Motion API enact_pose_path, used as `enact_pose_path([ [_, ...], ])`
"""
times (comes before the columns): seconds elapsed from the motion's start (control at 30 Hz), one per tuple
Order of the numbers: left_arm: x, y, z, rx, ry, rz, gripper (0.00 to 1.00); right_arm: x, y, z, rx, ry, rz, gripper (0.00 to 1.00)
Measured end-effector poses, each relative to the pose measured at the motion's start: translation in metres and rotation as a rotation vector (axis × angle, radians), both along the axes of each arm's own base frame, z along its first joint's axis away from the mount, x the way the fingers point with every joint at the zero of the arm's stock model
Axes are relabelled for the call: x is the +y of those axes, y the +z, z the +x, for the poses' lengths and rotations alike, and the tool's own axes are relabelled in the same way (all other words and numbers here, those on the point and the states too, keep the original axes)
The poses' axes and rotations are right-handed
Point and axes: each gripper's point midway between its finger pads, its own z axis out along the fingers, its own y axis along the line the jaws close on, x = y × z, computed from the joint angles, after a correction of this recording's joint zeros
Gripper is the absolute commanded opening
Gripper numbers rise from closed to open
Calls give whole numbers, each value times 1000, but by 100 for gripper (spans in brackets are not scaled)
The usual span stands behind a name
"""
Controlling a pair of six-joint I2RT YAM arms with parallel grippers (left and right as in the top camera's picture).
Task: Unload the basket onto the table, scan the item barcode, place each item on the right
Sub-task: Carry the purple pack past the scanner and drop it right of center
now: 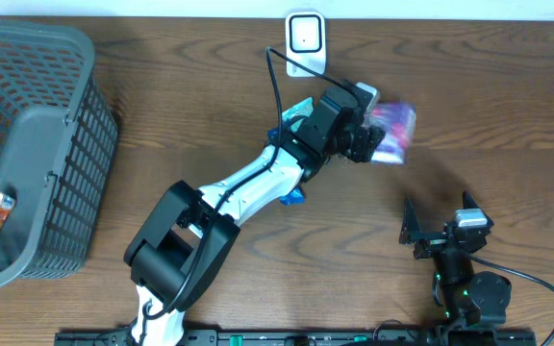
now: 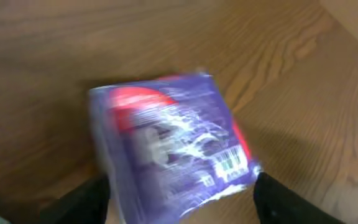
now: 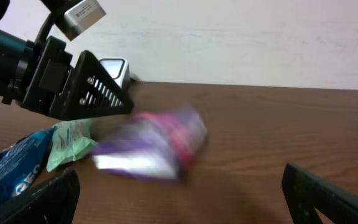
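Overhead, the purple packet (image 1: pixel 395 130) is found just ahead of the left gripper (image 1: pixel 371 144), its long axis across the reach; the right gripper (image 1: pixel 439 231) is well apart. From the left wrist, it is seen between parted, unclamped fingers (image 2: pixel 82 199). From the right wrist, the right jaws are seen spread, empty.

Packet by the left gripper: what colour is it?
The packet is purple with a red patch and white print; shows best in the left wrist view.

Glossy plastic packet (image 2: pixel 173 143), grained wooden table (image 2: pixel 55 50)
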Motion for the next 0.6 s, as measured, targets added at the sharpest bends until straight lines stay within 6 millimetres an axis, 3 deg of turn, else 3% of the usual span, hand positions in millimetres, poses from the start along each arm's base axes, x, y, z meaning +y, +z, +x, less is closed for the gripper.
enact_pose_path([
  [0.07, 0, 2, 1, -10, 0, -4, 85, 0, 0, 0, 0, 0, 0, 99],
  [0.17, 7, 13, 8, -26, 15, -15, 98, 0, 0, 0, 0, 0, 0, 99],
  [0.3, 43, 65, 18, -60, 79, -44, 98, 0, 0, 0, 0, 0, 0, 99],
  [0.4, 99, 133, 20, -112, 169, -77, 98, 0, 0, 0, 0, 0, 1, 99],
  [0.43, 131, 159, 13, -116, 218, -77, 98, 0, 0, 0, 1, 0, 2, 99],
  [0.53, 186, 199, -2, -140, 309, -85, 98, 0, 0, 0, 0, 0, 3, 99],
  [0.6, 240, 227, -15, -169, 416, -84, 98, 0, 0, 0, 0, 0, 3, 99],
])
